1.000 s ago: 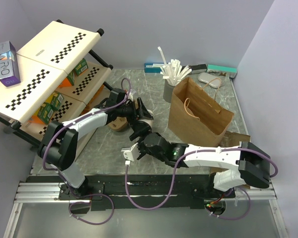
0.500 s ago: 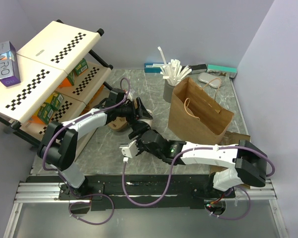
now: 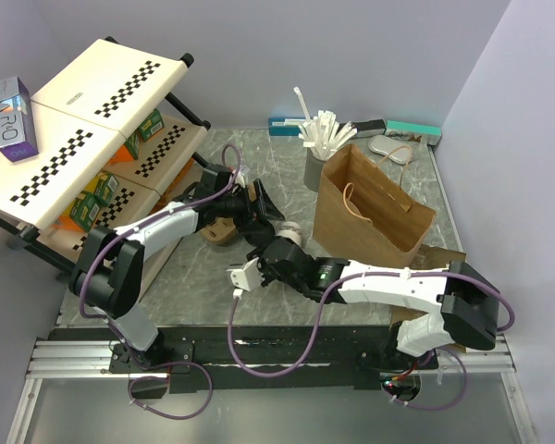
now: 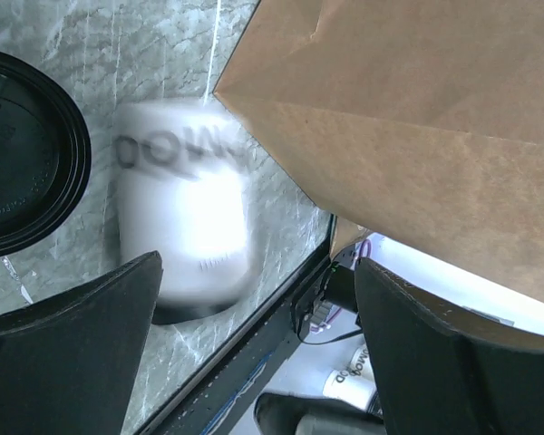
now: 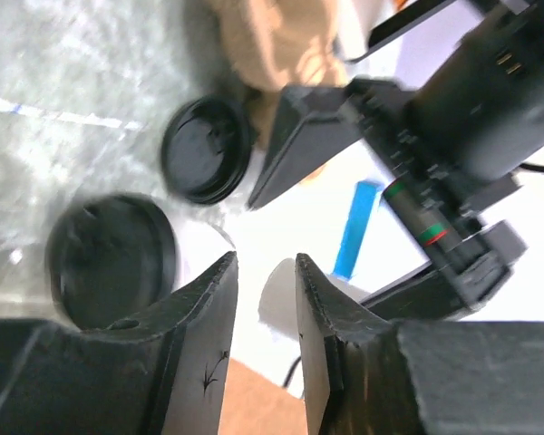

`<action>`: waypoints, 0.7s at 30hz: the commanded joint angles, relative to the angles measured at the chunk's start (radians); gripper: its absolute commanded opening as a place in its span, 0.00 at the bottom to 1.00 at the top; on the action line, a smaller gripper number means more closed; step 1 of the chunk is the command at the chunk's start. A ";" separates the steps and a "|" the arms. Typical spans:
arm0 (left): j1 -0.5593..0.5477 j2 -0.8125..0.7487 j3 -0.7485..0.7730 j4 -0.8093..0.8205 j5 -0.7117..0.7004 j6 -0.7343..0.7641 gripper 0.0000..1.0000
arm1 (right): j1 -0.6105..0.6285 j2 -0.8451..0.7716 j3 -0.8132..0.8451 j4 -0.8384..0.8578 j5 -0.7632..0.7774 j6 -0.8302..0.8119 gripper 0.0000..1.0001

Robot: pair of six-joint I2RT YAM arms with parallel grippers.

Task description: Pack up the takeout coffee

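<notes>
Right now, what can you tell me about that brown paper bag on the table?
The brown paper bag looks like plain kraft paper, creased along its folds. It stands on the grey marbled table, right of centre. Pale loop handles show on it, one lying against its side. A grey cup of white sticks stands close behind one corner; whether the two touch is unclear.

Left hand [image 4: 254, 304] spread wide; right hand [image 5: 265, 272] narrowly parted.

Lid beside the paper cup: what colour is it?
The lid is black, best seen in the left wrist view.
</notes>
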State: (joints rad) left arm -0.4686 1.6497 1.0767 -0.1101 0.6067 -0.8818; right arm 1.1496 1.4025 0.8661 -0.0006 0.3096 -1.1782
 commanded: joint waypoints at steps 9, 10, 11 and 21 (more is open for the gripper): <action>0.005 0.002 0.032 0.032 0.018 0.093 0.92 | -0.212 -0.112 0.275 -0.412 -0.203 0.394 0.35; 0.005 0.002 0.038 0.021 0.019 0.160 0.92 | -0.238 -0.118 0.301 -0.503 -0.261 0.460 0.35; 0.005 -0.001 0.045 0.020 0.034 0.197 0.92 | -0.269 -0.128 0.326 -0.527 -0.301 0.495 0.35; -0.170 -0.273 -0.195 0.150 0.010 0.748 0.91 | -0.380 -0.381 0.490 -0.674 -0.405 0.634 0.46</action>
State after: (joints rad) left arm -0.4957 1.5242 0.9421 -0.0566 0.6373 -0.4377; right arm 0.7635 1.0985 1.2591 -0.6060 -0.0921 -0.6182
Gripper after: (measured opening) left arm 0.912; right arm 0.443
